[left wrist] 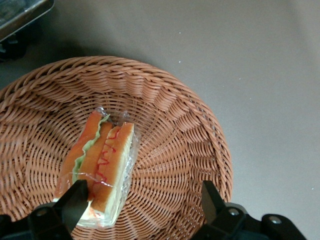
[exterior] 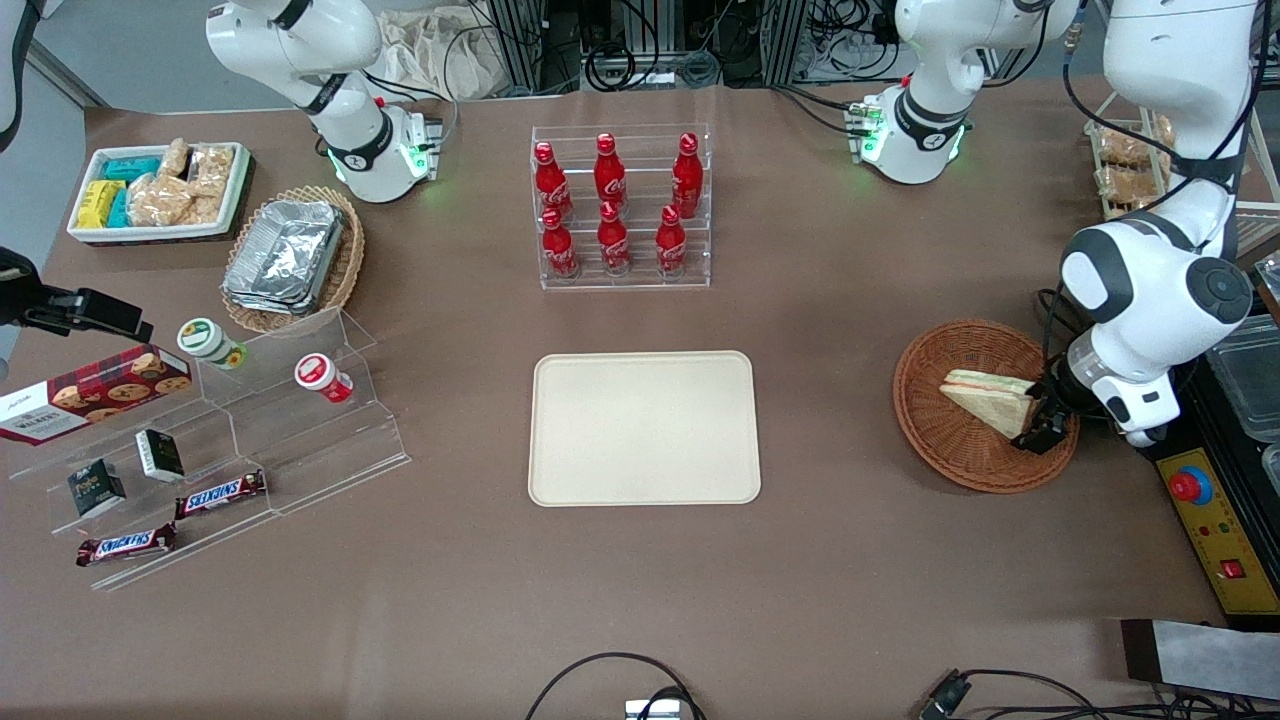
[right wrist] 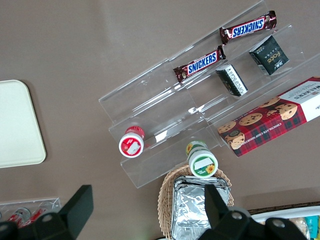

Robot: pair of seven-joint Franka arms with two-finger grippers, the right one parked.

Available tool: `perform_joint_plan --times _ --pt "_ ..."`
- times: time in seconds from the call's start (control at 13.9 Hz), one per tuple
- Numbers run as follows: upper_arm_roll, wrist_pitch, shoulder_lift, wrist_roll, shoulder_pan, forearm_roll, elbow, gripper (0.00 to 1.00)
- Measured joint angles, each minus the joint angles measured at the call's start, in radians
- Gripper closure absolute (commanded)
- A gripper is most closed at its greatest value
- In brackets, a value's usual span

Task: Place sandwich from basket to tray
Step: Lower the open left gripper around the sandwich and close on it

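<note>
The sandwich (exterior: 985,398) lies in the round reddish-brown wicker basket (exterior: 930,445), toward the working arm's end of the table. Its clear wrap and orange and green filling show in the left wrist view (left wrist: 102,160). My left gripper (exterior: 1040,428) is above the basket (left wrist: 190,130) at the sandwich's broad end. It is open (left wrist: 143,192). One finger (left wrist: 75,200) is above the sandwich's side and the other finger (left wrist: 212,197) stands well apart over bare wicker. The cream tray (exterior: 645,428) lies flat at the table's middle with nothing on it.
A rack of red bottles (exterior: 620,205) stands farther from the front camera than the tray. A control box with a red button (exterior: 1190,487) and clear containers (exterior: 1250,370) sit beside the basket at the table's edge. Acrylic snack shelves (exterior: 200,450) stand toward the parked arm's end.
</note>
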Motion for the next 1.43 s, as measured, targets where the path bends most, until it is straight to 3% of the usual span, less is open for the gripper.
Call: perform_joint_plan --times 0.43,0.65,0.79,1.43 --pt "0.024 -0.110 -0.001 -0.001 0.000 0.015 0.034 0.00" --pt "0.029 -0.201 -0.005 -0.084 -0.001 0.126 0.080 0.00" --pt "0.028 -0.253 -0.007 -0.119 -0.003 0.155 0.113 0.00" --pt "0.028 -0.254 -0.004 -0.135 -0.004 0.157 0.091 0.00"
